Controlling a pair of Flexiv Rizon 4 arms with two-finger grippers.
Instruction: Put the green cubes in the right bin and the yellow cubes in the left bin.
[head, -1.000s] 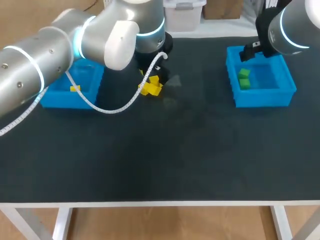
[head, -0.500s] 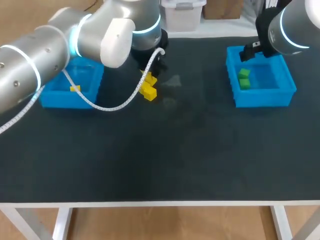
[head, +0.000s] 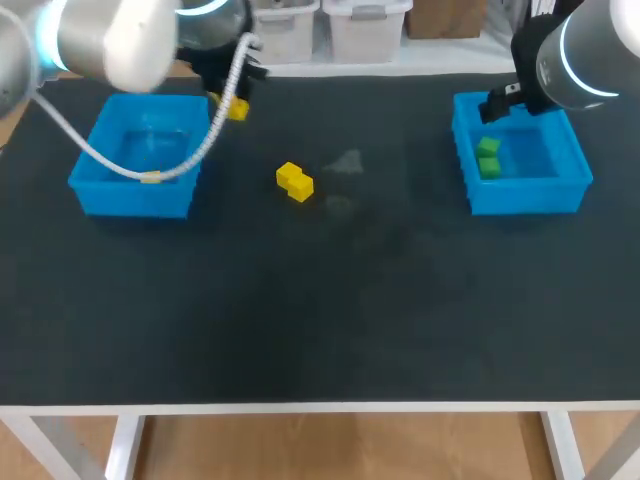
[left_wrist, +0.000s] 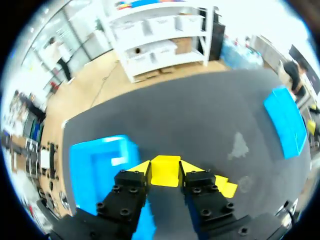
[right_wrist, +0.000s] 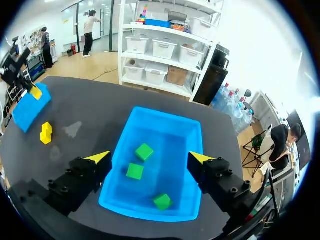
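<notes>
The left claw (left_wrist: 165, 174) is clamped on a small yellow plastic cube (left_wrist: 165, 169), with a yellow-tipped finger pressing each of two opposite flat faces. In the head view it hangs near the far corner of the left blue plastic bin (head: 135, 196), seemingly not yet over the opening. Two more yellow cubes (head: 294, 180) lie touching, slightly staggered, on the black tabletop (head: 320, 300) between the bins. The right claw (right_wrist: 150, 158) hovers with its fingers spread wide and holding nothing above the right blue plastic bin (right_wrist: 192, 131), where three green cubes (right_wrist: 135, 171) lie apart from one another. These cubes look light, rigid and smooth-sided, so a centred pinch across parallel faces should hold, and an off-centre one may let a cube twist out. For the touching pair, I judge it safest to straddle one cube on its free faces, clear of its neighbour
</notes>
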